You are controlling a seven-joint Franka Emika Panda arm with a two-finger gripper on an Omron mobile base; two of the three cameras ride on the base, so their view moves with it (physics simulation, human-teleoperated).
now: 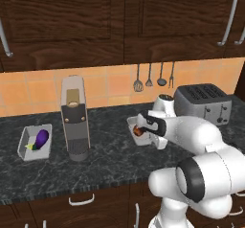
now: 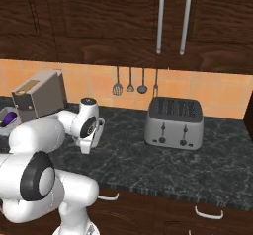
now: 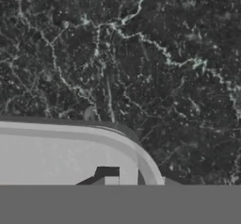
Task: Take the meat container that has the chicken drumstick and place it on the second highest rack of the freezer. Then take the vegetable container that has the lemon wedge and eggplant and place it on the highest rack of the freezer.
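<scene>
Dark wooden cabinets [image 1: 119,21] span the top of the scene, above an orange tiled backsplash [image 1: 110,85]. Below runs the black marbled table [image 1: 110,160], broad and speckled. On it, to the right, sits a silver toaster [image 2: 174,123], and toward the left stands a tall grey coffee machine [image 1: 75,119]. The white arm [image 1: 201,145] reaches over the table's middle. Its tool [image 1: 139,129] is down at the meat container [image 1: 136,132], a pale tray just right of the coffee machine, and the jaws are drawn together on the tray's rim; the hand view shows that curved rim [image 3: 94,136] right at the fingertips. The reddish chicken drumstick [image 1: 138,131] peeks out inside it. Well apart at far left lies the vegetable container [image 1: 34,143], holding the purple eggplant [image 1: 41,138] and the tiny lemon wedge [image 1: 31,146] beside it. Utensils [image 1: 153,77] hang on the backsplash.
</scene>
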